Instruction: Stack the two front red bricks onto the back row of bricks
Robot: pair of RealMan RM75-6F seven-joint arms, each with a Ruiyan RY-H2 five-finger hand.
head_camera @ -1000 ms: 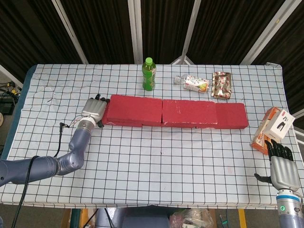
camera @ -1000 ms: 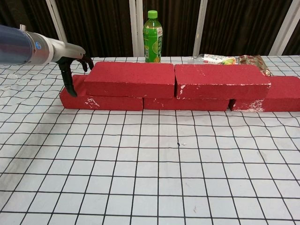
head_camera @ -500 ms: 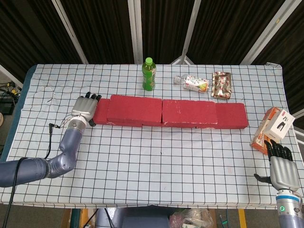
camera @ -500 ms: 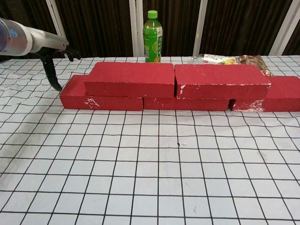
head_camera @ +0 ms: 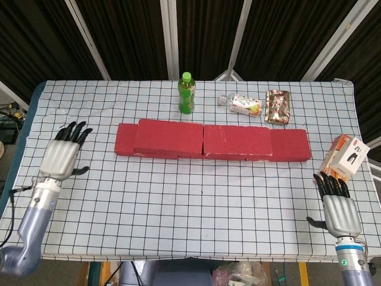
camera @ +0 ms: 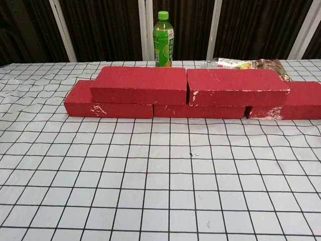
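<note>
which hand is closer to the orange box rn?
Right. The right hand sits just below the orange box at the table's right edge; the left hand is at the far left.

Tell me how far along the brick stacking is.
It looks done: two red bricks, the left one and the right one, sit side by side on the top row. Nothing is in hand; the left hand and right hand are open, near the table's sides, apart from the bricks. Nothing appears left to stack.

I see both pictures bright and sharp under even light from above; shadows are soft, and no glare disturbs me.
</note>
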